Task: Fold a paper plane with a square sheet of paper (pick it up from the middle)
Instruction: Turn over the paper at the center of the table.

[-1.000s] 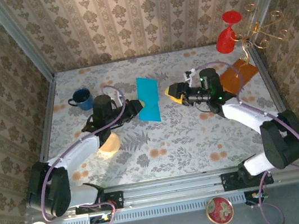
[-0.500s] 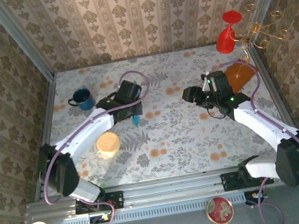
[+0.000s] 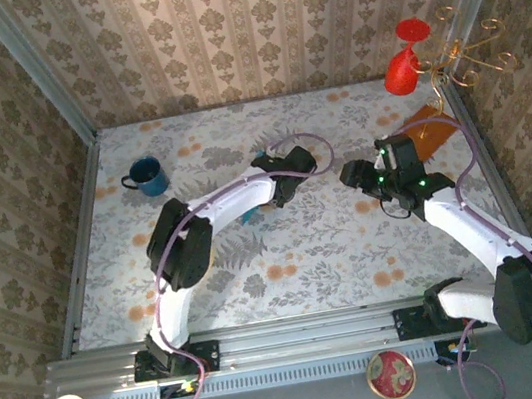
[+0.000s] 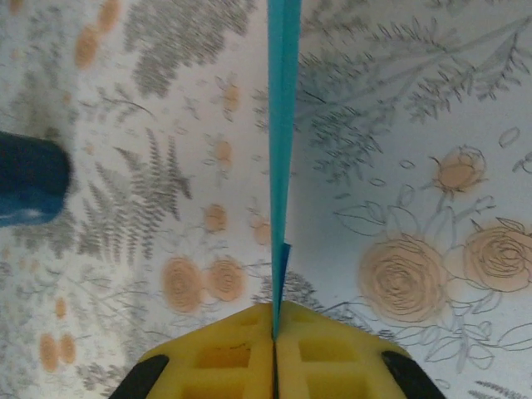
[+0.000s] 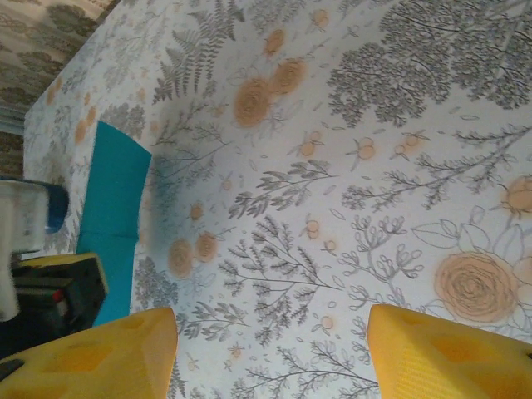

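Note:
The square sheet of paper (image 4: 281, 125) is teal-blue and folded over, and I see it edge-on, running straight up from my left gripper (image 4: 274, 322), whose yellow pads are shut on its lower end. In the top view a bit of the paper (image 3: 252, 215) shows by the left arm near mid-table. The right wrist view shows the paper (image 5: 116, 204) as a flat teal strip at far left. My right gripper (image 5: 270, 349) stands open over bare tablecloth to the paper's right, nothing between its fingers (image 5: 449, 349). From above, the right gripper (image 3: 349, 174) is apart from the paper.
A blue mug (image 3: 146, 176) stands at the back left. An orange-brown sheet (image 3: 429, 123) lies at the back right, near a red wine glass (image 3: 405, 66) and a gold wire stand (image 3: 471, 56). Metal rails edge the flowered table (image 3: 305, 254).
The teal paper lay flat between both grippers; now my left gripper holds it edge-on and has turned and come lower near mid-table. My right gripper has drawn back to the right.

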